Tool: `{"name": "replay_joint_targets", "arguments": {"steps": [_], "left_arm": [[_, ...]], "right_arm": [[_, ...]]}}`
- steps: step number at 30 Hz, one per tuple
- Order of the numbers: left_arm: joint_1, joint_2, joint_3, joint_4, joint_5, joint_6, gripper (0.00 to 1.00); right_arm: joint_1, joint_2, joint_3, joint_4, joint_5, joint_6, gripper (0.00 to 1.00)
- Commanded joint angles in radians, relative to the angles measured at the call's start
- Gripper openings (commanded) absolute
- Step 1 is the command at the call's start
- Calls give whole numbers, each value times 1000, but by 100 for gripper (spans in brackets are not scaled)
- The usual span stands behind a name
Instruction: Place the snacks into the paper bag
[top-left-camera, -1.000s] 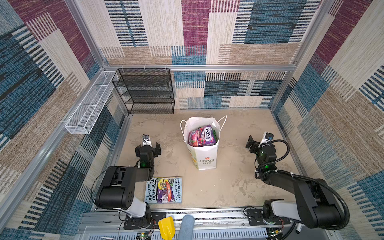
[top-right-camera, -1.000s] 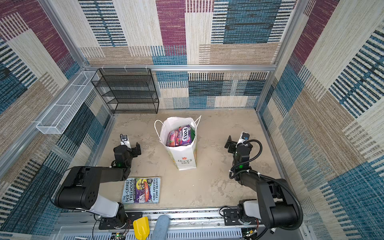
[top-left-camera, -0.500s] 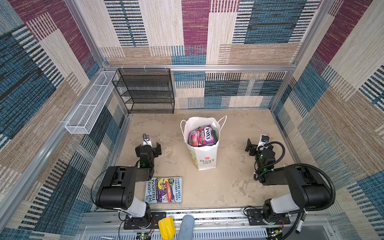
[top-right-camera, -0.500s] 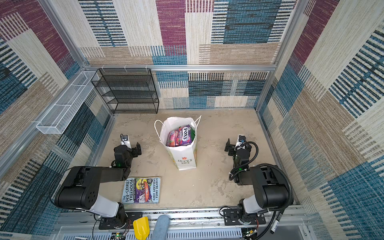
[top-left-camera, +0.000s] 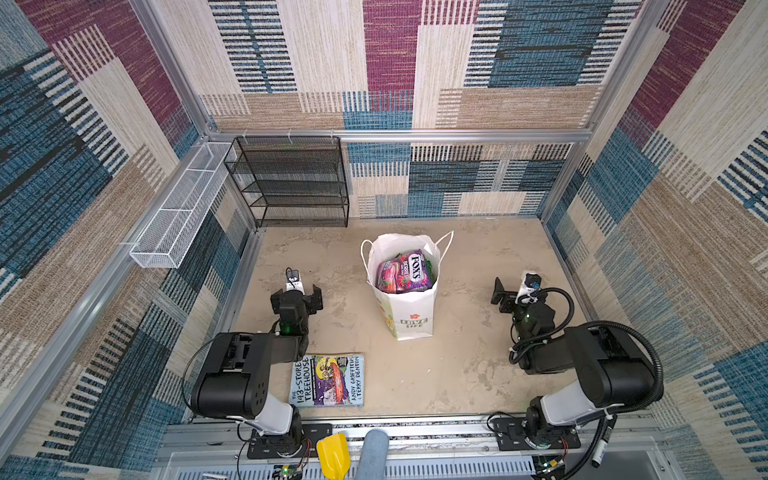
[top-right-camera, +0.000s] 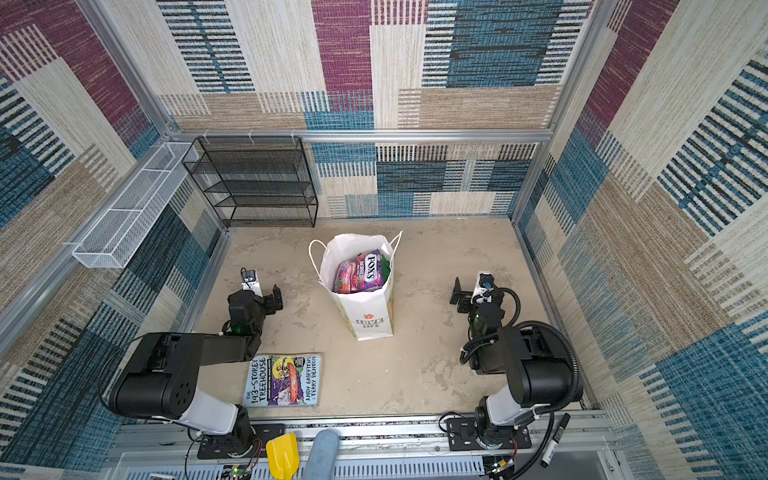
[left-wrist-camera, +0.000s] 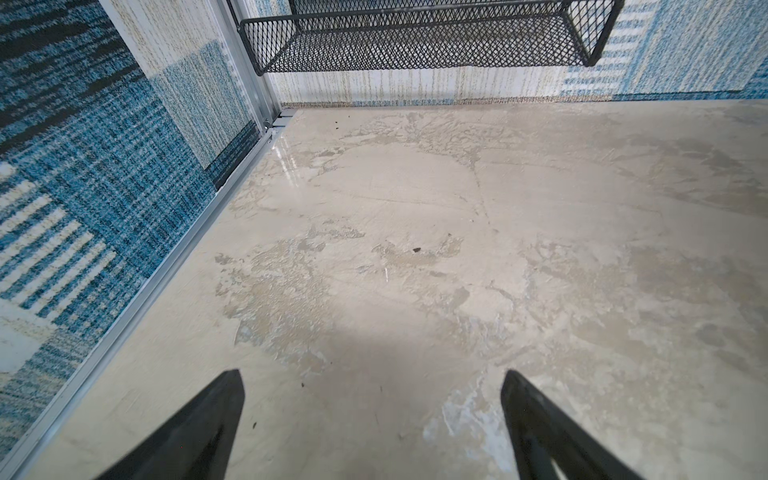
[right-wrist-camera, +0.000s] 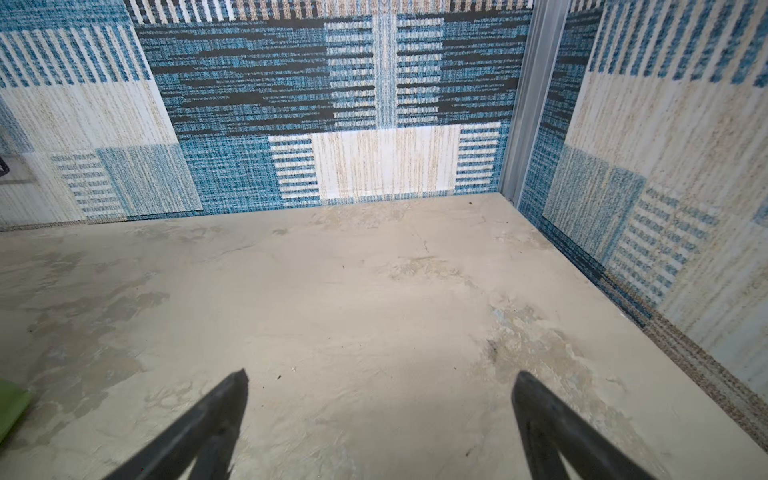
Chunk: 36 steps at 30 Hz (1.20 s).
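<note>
The snacks (top-left-camera: 405, 272) are sitting packed inside the paper bag (top-left-camera: 409, 322), a purple-pink "FOX'S" packet lying uppermost and green ones peeking out behind it, as both top views show. The white bag is standing upright near the middle of the beige tabletop (top-left-camera: 457, 374), its mouth gaping and its cord handles falling outward. To its left and well apart from it, the left gripper (top-left-camera: 296, 298) is poised low over bare table with its fingers (left-wrist-camera: 216, 411) spread wide, grasping nothing and framing only mottled surface in the left wrist view. On the bag's other side, equally clear of it, the right gripper (top-left-camera: 513, 293) is pointing toward the back wall, its fingers (right-wrist-camera: 544, 415) likewise splayed fully apart and empty. A paperback book (top-left-camera: 328, 380) is lying flat near the front edge, just beside the left arm, while a black mesh shelf (top-left-camera: 291, 183) and a white wire basket (top-left-camera: 174, 212) are lining the rear left corner.
</note>
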Motion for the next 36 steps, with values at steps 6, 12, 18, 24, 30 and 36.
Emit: {"name": "replay_joint_targets", "arguments": {"steps": [6, 12, 18, 24, 30, 36], "left_arm": [[2, 1, 2, 19, 4, -10, 99], [2, 1, 4, 19, 4, -10, 99], [2, 0, 3, 18, 4, -11, 99], [1, 1, 2, 18, 4, -10, 99], [2, 1, 1, 18, 4, -10, 99], [1, 1, 2, 19, 5, -10, 99]], "right_arm": [[0, -5, -3, 53, -11, -9, 100], [0, -3, -3, 54, -12, -10, 100], [1, -3, -3, 53, -11, -10, 100], [1, -3, -3, 54, -11, -10, 100], [0, -2, -3, 54, -11, -11, 100], [0, -3, -2, 54, -11, -9, 100]]}}
